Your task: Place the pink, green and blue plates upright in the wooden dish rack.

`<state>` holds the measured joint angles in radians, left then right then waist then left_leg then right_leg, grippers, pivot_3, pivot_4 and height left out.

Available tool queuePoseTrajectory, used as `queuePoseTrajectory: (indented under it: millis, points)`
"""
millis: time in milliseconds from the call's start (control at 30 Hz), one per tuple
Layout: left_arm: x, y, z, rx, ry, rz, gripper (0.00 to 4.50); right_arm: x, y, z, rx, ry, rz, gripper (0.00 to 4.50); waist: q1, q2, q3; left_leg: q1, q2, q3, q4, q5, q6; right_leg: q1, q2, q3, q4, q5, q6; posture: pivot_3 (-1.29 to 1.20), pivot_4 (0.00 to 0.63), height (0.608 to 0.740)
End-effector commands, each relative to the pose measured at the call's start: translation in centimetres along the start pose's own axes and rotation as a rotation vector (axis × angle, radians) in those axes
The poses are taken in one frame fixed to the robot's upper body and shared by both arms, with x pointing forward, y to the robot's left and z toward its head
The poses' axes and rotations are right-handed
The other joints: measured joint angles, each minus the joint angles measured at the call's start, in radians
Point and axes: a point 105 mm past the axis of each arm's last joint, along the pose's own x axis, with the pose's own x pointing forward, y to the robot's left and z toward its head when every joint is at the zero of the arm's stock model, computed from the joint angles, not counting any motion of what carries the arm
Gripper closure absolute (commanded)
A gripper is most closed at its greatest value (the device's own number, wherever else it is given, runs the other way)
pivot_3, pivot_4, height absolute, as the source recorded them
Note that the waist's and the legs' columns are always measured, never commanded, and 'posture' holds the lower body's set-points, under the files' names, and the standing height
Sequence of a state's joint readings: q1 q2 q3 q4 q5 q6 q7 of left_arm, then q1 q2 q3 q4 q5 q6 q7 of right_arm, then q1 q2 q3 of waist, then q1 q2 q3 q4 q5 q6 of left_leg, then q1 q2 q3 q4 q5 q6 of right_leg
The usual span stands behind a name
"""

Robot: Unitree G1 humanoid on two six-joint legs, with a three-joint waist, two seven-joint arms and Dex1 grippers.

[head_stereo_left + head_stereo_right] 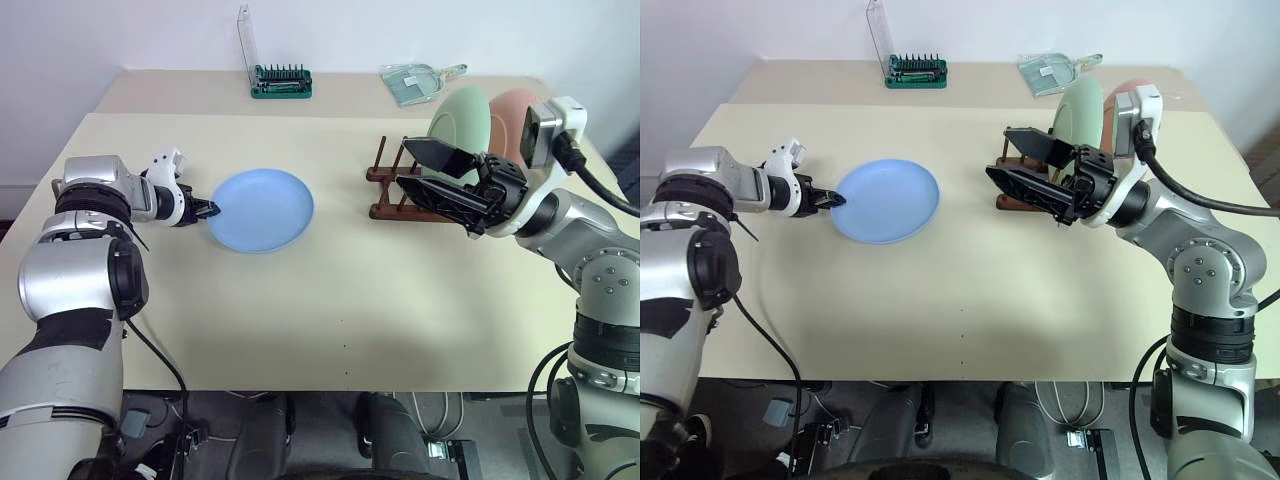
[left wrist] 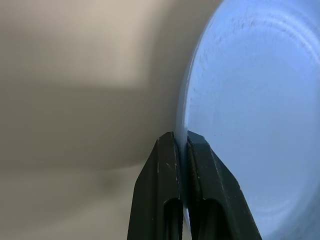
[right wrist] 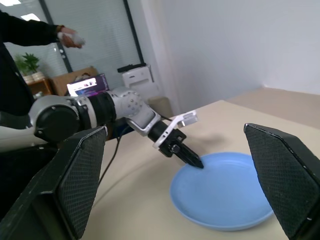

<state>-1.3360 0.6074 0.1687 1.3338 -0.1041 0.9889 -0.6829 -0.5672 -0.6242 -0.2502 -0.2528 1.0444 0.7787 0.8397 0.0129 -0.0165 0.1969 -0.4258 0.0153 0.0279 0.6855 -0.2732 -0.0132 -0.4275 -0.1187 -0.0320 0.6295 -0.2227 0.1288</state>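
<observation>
Blue plate (image 1: 261,209) lies flat mid-counter, toward the left edge. Left claw (image 1: 210,209) clenched on its near-left rim; right claw (image 1: 437,176) spread, empty, near the wooden dish rack (image 1: 392,190). Plate looks stiff, light, smooth: a thin rim pinch may slip when tilted.

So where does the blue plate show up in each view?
Left eye: blue plate left of centre on the table.
Right eye: left of centre too.
Left wrist: along the right side, rim pinched by the left gripper.
Right wrist: low, right of centre.
Shared landmark: the left gripper on the plate's rim.
</observation>
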Motion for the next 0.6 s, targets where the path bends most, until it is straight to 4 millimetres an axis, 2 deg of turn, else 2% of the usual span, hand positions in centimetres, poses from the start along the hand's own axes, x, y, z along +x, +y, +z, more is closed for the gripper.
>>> queuePoseTrajectory:
  millis: [33, 167, 267, 333, 367, 400, 467, 533, 600]
  points:
    - [-0.7, -0.8, 1.7, -0.088, -0.11, -0.078, 4.45, 0.1, 0.5, 1.2, -0.068, -0.023, 0.014, 0.0, 0.0, 0.0, 0.0, 0.0, 0.0, 0.0, 0.0, 0.0, 0.0, 0.0, 0.0, 0.0, 0.0, 0.0, 0.0, 0.0, 0.15, 0.724]
    - [-2.2, -1.5, 5.0, -0.172, -0.305, -0.137, 4.45, 0.1, 0.5, 1.0, -0.082, -0.016, 0.007, 0.0, -0.004, -0.001, 0.0, 0.0, 0.0, 0.0, 0.0, 0.0, 0.0, -0.001, 0.0, 0.0, 0.0, 0.0, 0.0, 0.0, 0.15, 0.724]
    - [-4.7, -3.2, 8.7, -0.25, -0.529, -0.29, 4.45, 1.1, 0.4, 0.9, -0.114, -0.027, 0.005, 0.0, -0.006, -0.001, 0.0, 0.0, 0.0, 0.0, 0.0, 0.0, 0.0, -0.001, 0.0, 0.0, 0.0, 0.0, 0.0, 0.0, 0.15, 0.724]
    - [-6.0, -4.5, 10.3, -0.216, -0.639, -0.37, 4.45, 2.1, 0.2, 1.1, -0.145, -0.047, -0.006, 0.0, -0.008, -0.001, 0.001, 0.0, 0.0, 0.0, 0.0, 0.0, 0.0, -0.001, 0.0, 0.0, 0.0, 0.0, 0.0, 0.0, 0.15, 0.724]
    - [-6.9, -5.2, 11.5, -0.243, -0.735, -0.421, 4.45, 2.9, -0.2, 0.9, -0.209, -0.02, -0.033, 0.0, -0.009, -0.001, 0.001, -0.001, 0.001, 0.0, 0.0, 0.001, -0.001, -0.001, 0.0, 0.0, 0.0, 0.0, 0.0, 0.0, 0.15, 0.724]
    - [-7.6, -6.2, 12.3, -0.278, -0.801, -0.483, 4.45, 4.0, -0.3, 0.7, -0.327, 0.019, -0.041, 0.0, -0.009, -0.001, 0.001, 0.0, 0.0, 0.0, 0.0, 0.001, -0.001, -0.001, 0.0, 0.0, 0.001, 0.0, 0.0, 0.0, 0.15, 0.724]
    - [-8.3, -7.6, 13.2, -0.293, -0.957, -0.497, 4.45, 6.4, -0.3, 0.2, -0.61, 0.085, -0.045, 0.0, -0.004, -0.001, 0.001, -0.001, 0.0, 0.0, 0.0, 0.001, -0.001, -0.002, 0.0, 0.0, 0.0, 0.0, 0.0, 0.0, 0.15, 0.724]
    - [-8.5, -9.0, 12.9, -0.324, -1.065, -0.481, 4.45, 8.1, -0.2, -0.1, -0.848, 0.118, -0.043, 0.0, -0.002, -0.001, 0.0, -0.001, 0.0, 0.0, 0.0, 0.002, -0.003, -0.002, -0.001, 0.0, 0.0, 0.0, 0.0, 0.0, 0.15, 0.724]
    - [-8.6, -10.5, 12.1, -0.433, -1.155, -0.5, 4.45, 9.5, -0.8, -1.0, -1.145, 0.196, -0.053, 0.0, -0.003, -0.002, 0.0, -0.001, 0.0, 0.0, 0.0, 0.004, -0.007, -0.002, -0.001, 0.001, 0.0, 0.0, 0.0, 0.0, 0.15, 0.724]
